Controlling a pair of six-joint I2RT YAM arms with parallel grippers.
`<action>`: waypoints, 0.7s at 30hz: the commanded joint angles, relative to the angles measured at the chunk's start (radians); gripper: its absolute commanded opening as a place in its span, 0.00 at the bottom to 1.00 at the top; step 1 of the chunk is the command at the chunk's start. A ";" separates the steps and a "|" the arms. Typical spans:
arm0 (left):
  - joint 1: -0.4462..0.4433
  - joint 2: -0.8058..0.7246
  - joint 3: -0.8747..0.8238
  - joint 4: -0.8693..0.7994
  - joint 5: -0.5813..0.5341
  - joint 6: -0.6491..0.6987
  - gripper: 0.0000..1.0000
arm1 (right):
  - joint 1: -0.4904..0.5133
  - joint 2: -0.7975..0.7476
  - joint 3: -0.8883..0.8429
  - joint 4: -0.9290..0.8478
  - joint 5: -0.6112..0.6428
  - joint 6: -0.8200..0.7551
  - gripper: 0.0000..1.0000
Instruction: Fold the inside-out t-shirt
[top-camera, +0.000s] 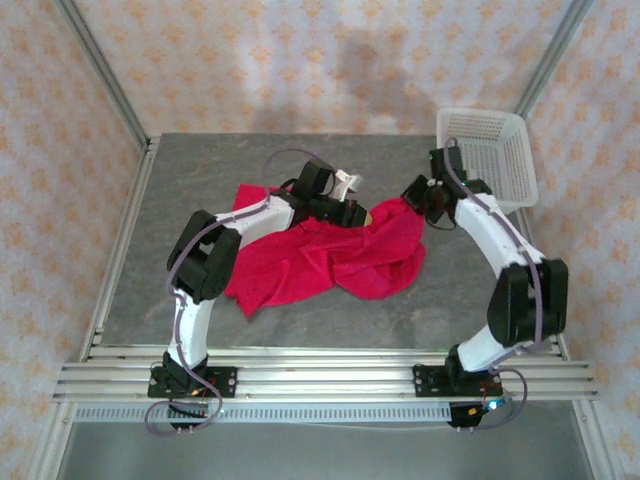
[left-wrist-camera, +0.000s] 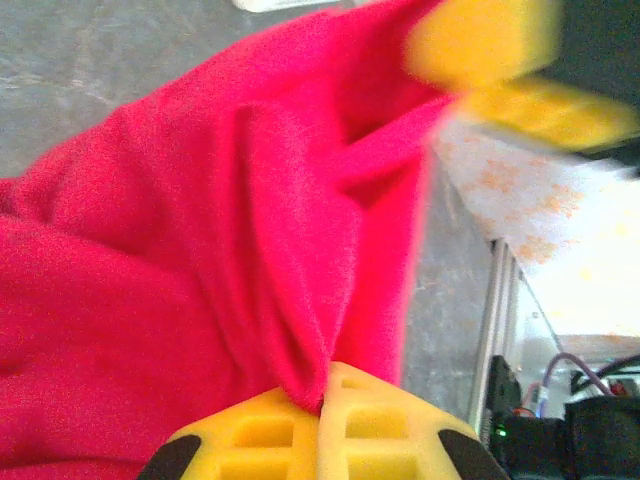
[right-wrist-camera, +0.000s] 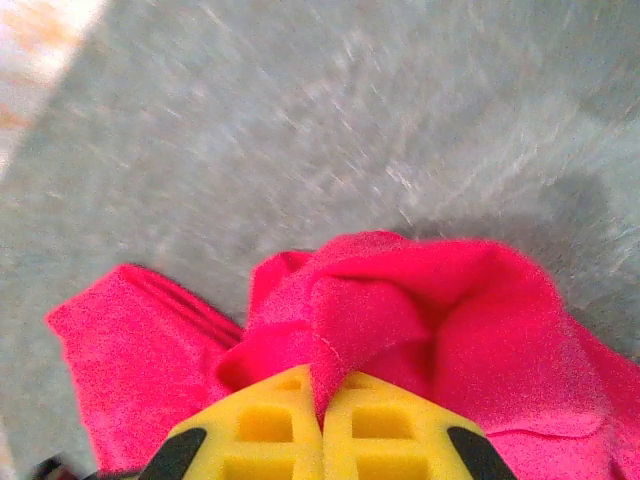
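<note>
On left, pinching a ridge of the inside-out t-shirt (top-camera: 330, 255) in left pincer (left-wrist-camera: 322, 405), jaws pressed together on the cloth. Mid-bench (top-camera: 190, 175), heaped red and crumpled, with no flat panel or clean fold to note. On right, pinching a raised edge in right pincer (right-wrist-camera: 322, 400), jaws likewise pressed together, near white basket (top-camera: 500, 165). Judged early: both grips in place, cloth apparently drawn up between them; spreading flat and all folding left to do.
</note>
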 joint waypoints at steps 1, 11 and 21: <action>0.027 -0.081 -0.019 0.000 -0.076 0.006 0.00 | -0.012 -0.162 0.077 -0.143 0.053 -0.061 0.00; 0.031 -0.096 -0.021 0.058 -0.096 -0.058 0.00 | -0.040 -0.338 0.029 -0.222 0.003 -0.077 0.00; 0.030 -0.192 0.032 -0.058 -0.181 -0.067 0.23 | -0.047 -0.119 -0.039 -0.091 -0.100 -0.034 0.00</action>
